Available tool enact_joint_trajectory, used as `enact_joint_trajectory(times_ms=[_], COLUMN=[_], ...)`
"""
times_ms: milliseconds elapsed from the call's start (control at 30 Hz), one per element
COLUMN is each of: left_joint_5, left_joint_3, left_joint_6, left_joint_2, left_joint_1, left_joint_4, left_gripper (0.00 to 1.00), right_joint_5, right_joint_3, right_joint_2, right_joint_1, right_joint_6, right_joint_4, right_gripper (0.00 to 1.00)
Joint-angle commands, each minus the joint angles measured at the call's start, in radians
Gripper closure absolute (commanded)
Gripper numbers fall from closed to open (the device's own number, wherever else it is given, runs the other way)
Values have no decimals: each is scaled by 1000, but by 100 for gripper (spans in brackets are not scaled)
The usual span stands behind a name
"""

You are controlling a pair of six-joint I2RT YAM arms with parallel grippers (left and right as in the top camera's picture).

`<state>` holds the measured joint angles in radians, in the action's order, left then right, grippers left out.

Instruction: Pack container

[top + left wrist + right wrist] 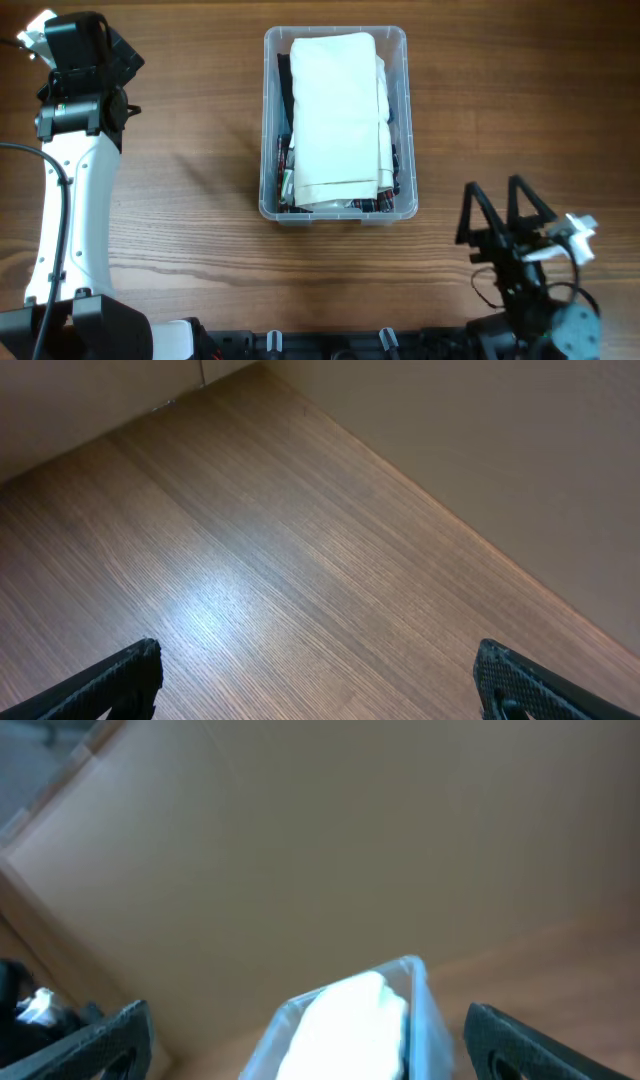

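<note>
The left end effector (318, 653), released at ten o'clock on the desk (200, 200), sees only bare wood; the container (268, 120), toward twelve, sits full under a folded white cloth (335, 110), with dark items (284, 168) beside it visible only from overhead. The right end effector (492, 205), at five o'clock, gapes empty: packing looks done, and the next move is perhaps this arm's return to rest.
</note>
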<state>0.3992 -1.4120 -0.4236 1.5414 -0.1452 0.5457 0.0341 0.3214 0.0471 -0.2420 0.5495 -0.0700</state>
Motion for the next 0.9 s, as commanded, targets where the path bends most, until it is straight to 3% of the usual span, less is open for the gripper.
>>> enact_joint_trajectory(times_ms=[0, 100, 300, 500, 867], left_joint_5=[14, 14, 14, 14, 14], left_joint_3=[5, 5, 5, 5, 5], left_joint_6=[1, 1, 2, 1, 1], left_joint_2=[0, 0, 0, 0, 0], left_joint_1=[-4, -4, -4, -4, -4], left_joint_4=[-3, -3, -3, -3, -3], left_gripper=[0, 0, 0, 0, 0], right_joint_5=[-52, -101, -126, -125, -133], right_joint_3=[-143, -235, -308, -317, -316], right_joint_2=[-40, -43, -43, -43, -43], right_joint_1=[42, 83, 137, 184, 344], right_joint_6=[-122, -212, -343, -420, -389], right_joint_4=[138, 255, 264, 105, 76], right_gripper=[0, 0, 0, 0, 0])
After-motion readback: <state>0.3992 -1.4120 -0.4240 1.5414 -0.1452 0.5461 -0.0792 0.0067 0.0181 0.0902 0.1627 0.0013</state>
